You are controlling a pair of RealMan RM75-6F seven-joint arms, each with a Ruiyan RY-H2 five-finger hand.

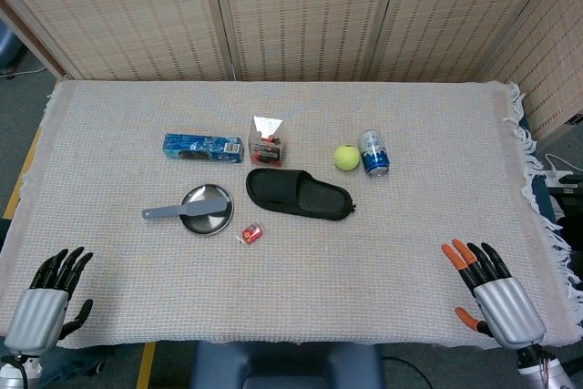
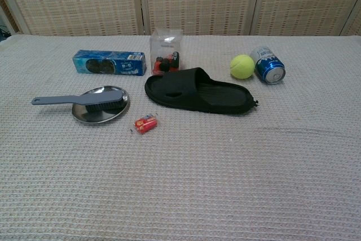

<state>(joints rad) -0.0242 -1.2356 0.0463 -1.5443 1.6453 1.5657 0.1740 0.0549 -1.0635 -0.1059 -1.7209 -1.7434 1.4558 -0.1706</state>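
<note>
Beige woven tablecloth [image 1: 383, 252] covers the table. Black rubber slipper [image 1: 298, 194] lies centre, the blue biscuit box [image 1: 203, 146] far-left of it. Round steel dish [image 1: 207, 209] carries a grey brush [image 1: 173, 211] (bristles resting inside). Left hand [image 1: 47, 301] and right hand [image 1: 490, 291] hover above the near corners, fingers spread, holding nothing, well apart from every object.

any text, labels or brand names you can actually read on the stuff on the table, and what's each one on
None can be read for certain.
Blue cookie box: white print, too blurred to read.
Blue can: markings too small to make out.
Clear box: a pale label on top, illegible.
Small red packet: print too small.
Black slipper, tennis ball, brush and metal dish: no text visible.
</note>
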